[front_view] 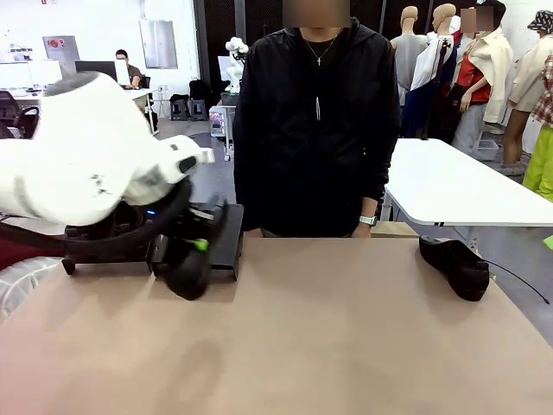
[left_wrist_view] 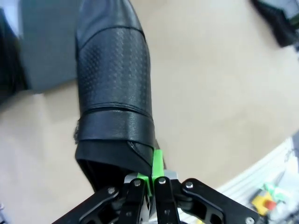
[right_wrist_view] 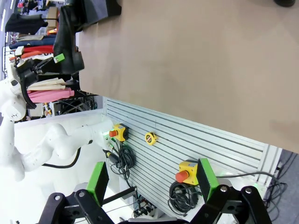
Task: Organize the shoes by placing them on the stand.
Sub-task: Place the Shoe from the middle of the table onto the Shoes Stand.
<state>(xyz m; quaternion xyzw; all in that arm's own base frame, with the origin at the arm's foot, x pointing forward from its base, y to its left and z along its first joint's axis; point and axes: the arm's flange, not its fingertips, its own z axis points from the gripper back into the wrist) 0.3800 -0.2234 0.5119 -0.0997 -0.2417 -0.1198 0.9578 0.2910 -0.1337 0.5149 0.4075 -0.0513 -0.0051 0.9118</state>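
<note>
Front view: the left gripper [front_view: 200, 245] is clamped on the held shoe [front_view: 187, 275], which hangs toe down at the near edge of the stand [front_view: 223, 232], toward the far left corner of the table [front_view: 328, 346]. Whether the toe touches the tabletop cannot be told. The second shoe [front_view: 455, 266] lies on its sole close to the table's right edge, well apart from the stand. A person [front_view: 315, 130] in a black zipped jacket stands at the far edge, with a wristwatch [front_view: 367, 220] on one wrist. A grey panel [front_view: 60, 47] on the far wall carries a red spot; its print is too small to read.

Left wrist view: this shows the grip that the arm hides in the front view. The green pads [left_wrist_view: 158, 163] are pressed together on the thin rim of the held shoe's heel opening. The leather has a fine dotted grain, with a smooth band across it. The stand's flat top lies at the picture's upper left, just beside the toe, and the second shoe sits in the top right corner. A yellow box [left_wrist_view: 264, 203] with a red button shows past the table's edge; its label is blurred.

Right wrist view: the jaws of the right gripper [right_wrist_view: 153, 182] stand wide apart, beside the table and well above its top. Under the table's edge runs a slatted panel [right_wrist_view: 201, 140] with two yellow button boxes [right_wrist_view: 118, 132] and coiled cables; any lettering there is too small to read. Far off, the left gripper holds the held shoe next to the stand
</note>
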